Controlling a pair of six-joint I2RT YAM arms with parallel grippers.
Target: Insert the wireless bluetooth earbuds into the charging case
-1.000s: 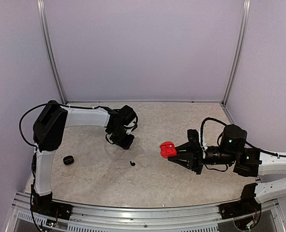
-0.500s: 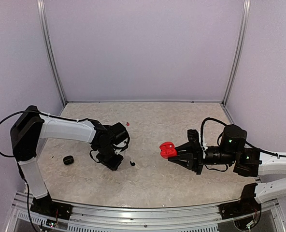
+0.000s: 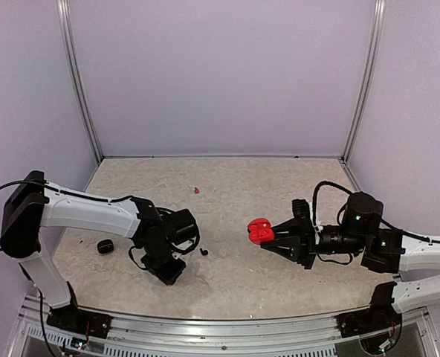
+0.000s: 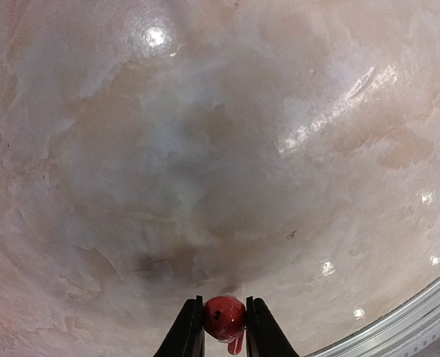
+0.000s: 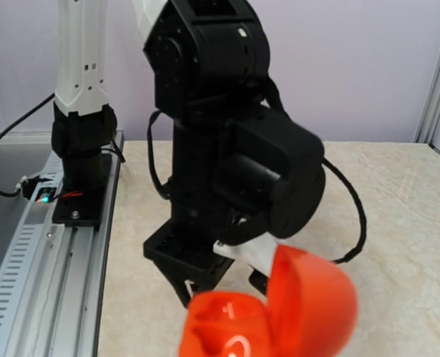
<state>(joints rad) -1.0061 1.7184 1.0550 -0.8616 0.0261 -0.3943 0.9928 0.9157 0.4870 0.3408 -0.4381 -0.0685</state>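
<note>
Left end effector [image 4: 224, 303] pinching red earbud [image 4: 224, 318], right end effector [image 3: 270, 239] holding case [image 5: 298, 301]

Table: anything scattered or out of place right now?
Yes, loose pieces lie far apart: a tiny red speck, probably an earbud, toward the back; a black earbud mid-table; a dark oval object near the left edge.

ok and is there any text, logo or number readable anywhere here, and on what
No readable text, brand or number in any view.
Red charging case: a pale curved mark inside its base, too blurred to read.
Red earbud in the left gripper: no print.
Left arm and right arm housings: no label visible.
</note>
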